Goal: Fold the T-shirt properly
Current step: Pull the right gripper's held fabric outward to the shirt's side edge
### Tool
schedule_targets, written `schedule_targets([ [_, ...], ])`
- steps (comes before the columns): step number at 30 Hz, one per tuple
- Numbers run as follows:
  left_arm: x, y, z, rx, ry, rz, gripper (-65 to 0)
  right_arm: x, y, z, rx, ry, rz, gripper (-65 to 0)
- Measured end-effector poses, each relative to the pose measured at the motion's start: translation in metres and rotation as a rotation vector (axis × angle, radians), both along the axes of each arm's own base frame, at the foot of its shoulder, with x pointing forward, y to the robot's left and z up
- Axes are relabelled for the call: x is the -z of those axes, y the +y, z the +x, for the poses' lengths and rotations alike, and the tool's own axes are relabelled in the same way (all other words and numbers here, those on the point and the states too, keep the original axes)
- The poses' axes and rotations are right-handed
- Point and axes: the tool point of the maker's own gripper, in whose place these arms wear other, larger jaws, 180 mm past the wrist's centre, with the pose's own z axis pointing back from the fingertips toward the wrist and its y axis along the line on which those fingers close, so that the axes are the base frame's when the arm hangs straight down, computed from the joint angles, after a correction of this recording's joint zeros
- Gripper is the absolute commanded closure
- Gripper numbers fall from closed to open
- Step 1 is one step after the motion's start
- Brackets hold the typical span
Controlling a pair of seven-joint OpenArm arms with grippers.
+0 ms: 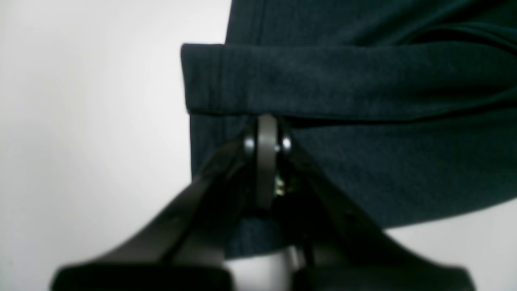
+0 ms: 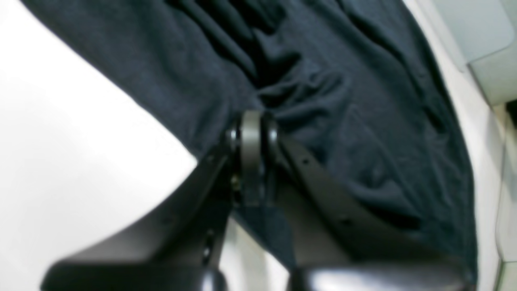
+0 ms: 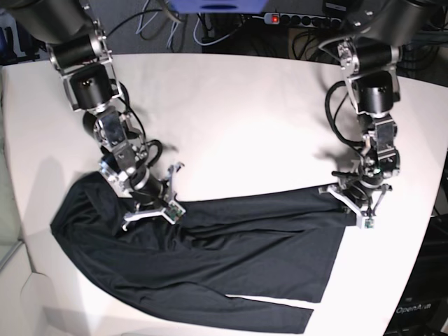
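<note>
- The shirt [image 3: 210,259] lay spread across the near half of the white table [image 3: 238,119], reaching from close to the left edge almost to the right edge.
- Its bulk sat toward the near left, rumpled and rounded there, while a long band of cloth ran along its far side out to the right.
- A sleeve [image 3: 273,315] lay along the near edge, parted from the body by a thin sliver of bare table.
- The right gripper [image 3: 155,208] was down on the shirt's far edge, toward the left end of the table.
- In the right wrist view its jaws were clenched together, and the cloth [image 2: 323,101] puckered into creases right at the tips of the right gripper [image 2: 251,121]; it looked to be pinching the fabric there.
- The left gripper [image 3: 355,203] was at the shirt's right end, near the table's right edge.
- In the left wrist view the left gripper [image 1: 266,121] was also clenched, its tips meeting the underside of a folded band, a cuff or hem [image 1: 323,81], which lay flat over another layer of shirt.
- I could not tell for certain whether cloth was actually caught between those tips; the view was blurred.
- Beyond the far edge there were cables and a power strip [image 3: 308,19].
</note>
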Motion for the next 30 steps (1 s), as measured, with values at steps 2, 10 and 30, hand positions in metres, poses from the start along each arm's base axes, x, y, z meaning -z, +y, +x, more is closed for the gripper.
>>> schedule_targets([
  [2,0.0,0.0,0.0,0.003,0.0,-0.001,0.0,0.004,-0.002,0.0,0.003,0.015,-0.005,0.0],
  [10,0.0,0.0,0.0,0.002,0.0,0.0,0.0,0.008,-0.001,0.001,-0.013,0.013,0.006,0.0],
  [30,0.001,0.007,-0.005,-0.002,0.0,0.007,0.0,-0.102,-0.084,0.105,0.269,-0.588,-0.358,0.0],
])
